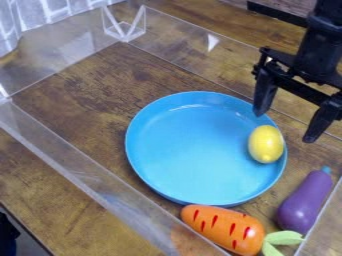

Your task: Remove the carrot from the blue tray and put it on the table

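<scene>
The orange striped carrot (225,228) lies on the table (107,95) just outside the front rim of the blue tray (187,145), its green leafy end pointing right. My gripper (291,112) hangs open above the tray's right edge, with nothing between its black fingers (263,98). It is well above and behind the carrot.
A yellow lemon toy (266,144) rests on the right side of the tray, just below the gripper. A purple eggplant toy (307,200) lies on the table right of the carrot. Low clear acrylic walls (80,150) border the tabletop.
</scene>
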Controlling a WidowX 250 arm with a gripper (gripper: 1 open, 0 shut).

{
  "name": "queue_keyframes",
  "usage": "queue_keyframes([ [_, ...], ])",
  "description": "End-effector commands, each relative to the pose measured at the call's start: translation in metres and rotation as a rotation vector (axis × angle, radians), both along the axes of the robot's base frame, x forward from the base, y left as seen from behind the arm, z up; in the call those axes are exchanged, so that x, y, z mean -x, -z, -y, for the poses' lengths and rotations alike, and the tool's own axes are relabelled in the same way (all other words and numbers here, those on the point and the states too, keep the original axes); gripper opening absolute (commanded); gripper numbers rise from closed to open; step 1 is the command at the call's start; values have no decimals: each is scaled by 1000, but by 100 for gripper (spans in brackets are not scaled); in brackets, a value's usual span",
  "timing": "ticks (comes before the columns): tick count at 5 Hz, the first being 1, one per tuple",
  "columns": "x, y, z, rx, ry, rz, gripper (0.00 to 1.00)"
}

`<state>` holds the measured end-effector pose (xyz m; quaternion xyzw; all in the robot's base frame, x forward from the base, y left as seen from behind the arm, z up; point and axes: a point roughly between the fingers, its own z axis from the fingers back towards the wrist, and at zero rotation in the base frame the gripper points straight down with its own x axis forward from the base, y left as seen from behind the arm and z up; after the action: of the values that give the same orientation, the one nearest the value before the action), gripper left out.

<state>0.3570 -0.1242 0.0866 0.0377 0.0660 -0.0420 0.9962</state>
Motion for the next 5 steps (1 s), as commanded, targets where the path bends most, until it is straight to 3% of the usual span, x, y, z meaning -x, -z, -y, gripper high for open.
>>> queue_keyframes([
  [1, -9, -22, 5, 22, -46, 48, 100],
  [2, -9, -20, 10, 17, -84, 29, 100],
  [5, 10, 8, 21, -2, -99, -22, 100],
])
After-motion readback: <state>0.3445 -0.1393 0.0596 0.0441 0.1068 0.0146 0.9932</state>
